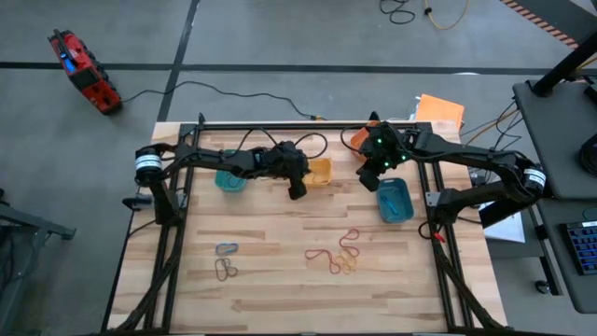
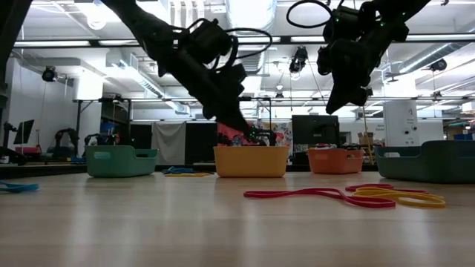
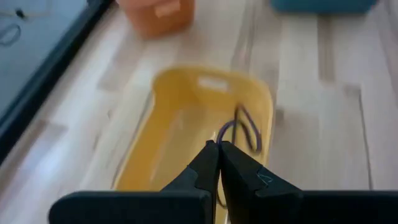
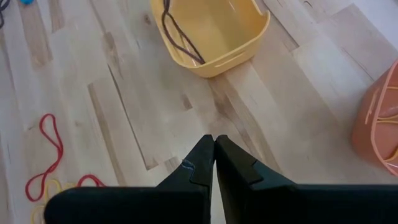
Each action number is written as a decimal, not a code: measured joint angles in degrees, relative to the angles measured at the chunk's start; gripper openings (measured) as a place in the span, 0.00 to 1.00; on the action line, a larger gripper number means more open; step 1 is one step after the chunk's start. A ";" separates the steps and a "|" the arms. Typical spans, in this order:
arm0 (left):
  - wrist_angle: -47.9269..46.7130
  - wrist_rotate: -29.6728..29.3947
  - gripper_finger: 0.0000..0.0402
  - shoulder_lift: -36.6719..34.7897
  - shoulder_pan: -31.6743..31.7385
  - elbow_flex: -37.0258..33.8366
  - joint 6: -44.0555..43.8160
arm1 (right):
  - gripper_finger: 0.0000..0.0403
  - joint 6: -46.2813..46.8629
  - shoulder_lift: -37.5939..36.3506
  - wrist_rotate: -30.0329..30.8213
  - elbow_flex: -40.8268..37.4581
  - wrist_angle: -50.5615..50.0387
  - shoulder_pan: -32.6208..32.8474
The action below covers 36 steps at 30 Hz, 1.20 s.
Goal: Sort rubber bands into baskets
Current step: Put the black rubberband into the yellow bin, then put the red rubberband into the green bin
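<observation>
Grippers, left (image 3: 217, 146) over the yellow basket (image 3: 186, 124) and right (image 4: 213, 142) nearby, are both closed, the left holding a dark band and the right empty; descending closed could push bands (image 1: 336, 254) aside.

**Wood, plastic and rubber on the bench**

The table (image 1: 280, 280) is pale planked wood, smooth, with visible grain and a faint satin sheen in the low view. Its frame (image 1: 308, 124) is dark metal rail, matt. The yellow basket (image 4: 239, 46) is smooth moulded plastic with a soft gloss; the orange basket (image 4: 379, 124), teal basket (image 2: 121, 161) and blue basket (image 1: 395, 200) look like the same plastic. The red band (image 2: 312, 194) and yellow band (image 2: 404, 197) are matt rubber. A dark band (image 4: 177, 34) in the yellow basket seems rubber too, though it is blurred. The left gripper (image 3: 217, 149) and right gripper (image 4: 213, 144) have matt black fingers, probably plastic.
</observation>
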 joint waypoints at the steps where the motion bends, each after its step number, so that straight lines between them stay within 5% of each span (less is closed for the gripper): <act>1: -2.01 0.00 0.00 0.00 0.08 0.22 0.41 | 0.02 0.00 0.00 0.00 -0.02 0.00 0.00; 11: -8.80 -0.22 0.00 -0.07 1.79 0.32 1.21 | 0.02 0.02 0.00 0.00 -0.13 0.09 0.00; 18: -7.14 -8.87 0.03 -0.09 1.94 0.36 0.86 | 0.02 0.02 0.00 0.00 -0.13 0.27 0.02; 31: -6.35 -8.44 0.25 -0.17 1.77 0.36 0.62 | 0.02 0.02 0.00 0.00 -0.40 1.32 0.01; 36: -6.40 -2.56 0.29 -1.33 1.29 0.36 0.91 | 0.02 0.04 0.00 -0.01 -0.83 1.55 0.01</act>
